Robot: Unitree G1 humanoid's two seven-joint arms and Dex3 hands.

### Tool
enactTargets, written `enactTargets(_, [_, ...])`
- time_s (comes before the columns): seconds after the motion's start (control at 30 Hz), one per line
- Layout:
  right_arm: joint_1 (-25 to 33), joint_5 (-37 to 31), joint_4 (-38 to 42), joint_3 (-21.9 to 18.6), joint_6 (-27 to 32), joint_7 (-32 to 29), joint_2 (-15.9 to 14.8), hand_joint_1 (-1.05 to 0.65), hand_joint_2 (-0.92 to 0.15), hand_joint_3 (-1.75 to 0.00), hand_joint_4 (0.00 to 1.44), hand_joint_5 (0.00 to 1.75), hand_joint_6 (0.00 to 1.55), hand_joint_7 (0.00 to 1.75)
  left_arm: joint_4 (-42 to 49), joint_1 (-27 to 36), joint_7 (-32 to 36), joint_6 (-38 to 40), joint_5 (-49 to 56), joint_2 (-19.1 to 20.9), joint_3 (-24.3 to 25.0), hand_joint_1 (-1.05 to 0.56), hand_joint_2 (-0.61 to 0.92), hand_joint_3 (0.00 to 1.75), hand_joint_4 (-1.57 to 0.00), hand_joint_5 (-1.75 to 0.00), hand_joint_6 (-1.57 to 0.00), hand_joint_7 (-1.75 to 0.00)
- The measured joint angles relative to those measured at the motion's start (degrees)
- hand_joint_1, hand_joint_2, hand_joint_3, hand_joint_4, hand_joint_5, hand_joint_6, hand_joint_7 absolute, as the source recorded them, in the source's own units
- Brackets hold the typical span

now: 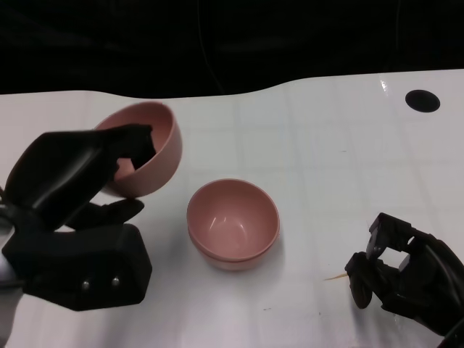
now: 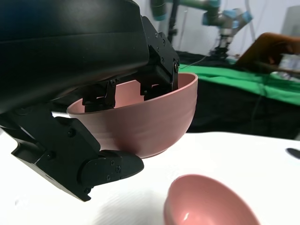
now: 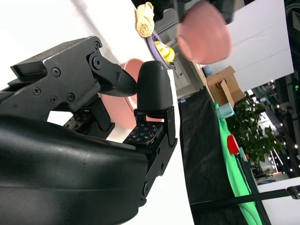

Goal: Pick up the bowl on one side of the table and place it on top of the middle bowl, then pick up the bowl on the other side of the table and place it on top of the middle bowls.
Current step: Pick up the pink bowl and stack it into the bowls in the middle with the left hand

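White and glossy, the worktop [image 1: 319,159] carries everything in the scene. At its near right edge the right robot hand [image 1: 395,272] hovers low over the surface; its fingers are curled in toward the thumb and hold nothing. A thin pale sliver [image 1: 335,277] lies on the worktop just beside it. At the near left, the left robot hand [image 1: 80,210] grips a pink bowl [image 1: 148,152], with fingers [image 2: 159,70] hooked over the rim into the inside and the thumb [image 2: 93,166] pressed under the outer wall. This held bowl is lifted off the worktop and tilted, its opening turned toward the left robot hand, and it is to the left of and a little farther than the middle stack. In the middle of the worktop stands the stack [image 1: 233,225]: one pink bowl sits upright inside another, both rims visible one above the other. The held bowl does not touch the stack. Far to the right, near the worktop's back edge, there is a black round hole [image 1: 422,100]. Behind the worktop the background is dark in the head view.
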Motion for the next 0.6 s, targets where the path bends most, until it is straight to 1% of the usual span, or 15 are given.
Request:
enactTargets(0.13, [-0.04,-0.03,0.32,0.0,-0.06,0.01,0.04,-0.09,-0.58,-0.97,0.91,1.75,0.8,1.46,-0.44,-2.89,-1.08,0.39,-0.01,-0.66,-0.41,-0.01,0.54,0.95,-0.78,-1.75,-0.66,-1.71])
enactTargets(0.2, [-0.05,-0.03,0.67,-0.02,-0.2,0.02,0.06,-0.09,-0.58,-0.97,0.91,1.75,0.8,1.46,0.14,-4.26,-1.44,0.46,0.02,-1.59,-1.75,0.0,0.53,0.93,-0.77,-1.75,-0.65,-1.73])
enactTargets(0.3, [-0.29,-0.03,0.95,0.09,-0.57,0.09,0.45,-0.1,-0.58,-0.97,0.91,1.75,0.8,1.45,1.26,-6.6,-2.47,0.5,0.56,-3.05,-4.34,-0.02,0.55,0.87,-0.77,-1.75,-0.63,-1.74])
enactTargets(0.33, [-0.3,-0.05,0.97,0.11,-0.57,0.09,0.49,-0.1,-0.58,-0.97,0.91,1.75,0.81,1.45,1.56,-7.26,-2.7,0.5,0.7,-3.33,-5.04,-0.04,0.59,0.81,-0.74,-1.75,-0.61,-1.74])
enactTargets(0.37, [-0.32,-0.12,0.98,0.13,-0.65,0.08,0.55,-0.1,-0.58,-0.97,0.91,1.75,0.8,1.45,1.91,-7.8,-2.79,0.48,0.78,-3.55,-5.54,-0.04,0.61,0.76,-0.75,-1.75,-0.62,-1.74])
enactTargets(0.4, [-0.32,-0.22,0.99,0.14,-0.74,0.08,0.61,-0.1,-0.58,-0.98,0.91,1.75,0.8,1.45,2.25,-8.27,-2.8,0.49,0.85,-3.74,-5.88,-0.03,0.62,0.75,-0.76,-1.75,-0.62,-1.74])
enactTargets(0.57, [-0.33,-0.94,1.04,0.15,-0.9,0.02,0.8,-0.1,-0.57,-0.98,0.9,1.75,0.8,1.45,4.2,-10.88,-3.23,0.53,0.87,-4.97,-7.67,-0.04,0.6,0.75,-0.74,-1.75,-0.6,-1.73])
enactTargets(0.6, [-0.32,-0.99,1.04,0.16,-0.89,-0.02,0.89,-0.11,-0.57,-0.99,0.91,1.74,0.81,1.44,4.48,-11.22,-3.55,0.57,0.88,-5.22,-8.03,-0.02,0.6,0.76,-0.74,-1.75,-0.62,-1.71])
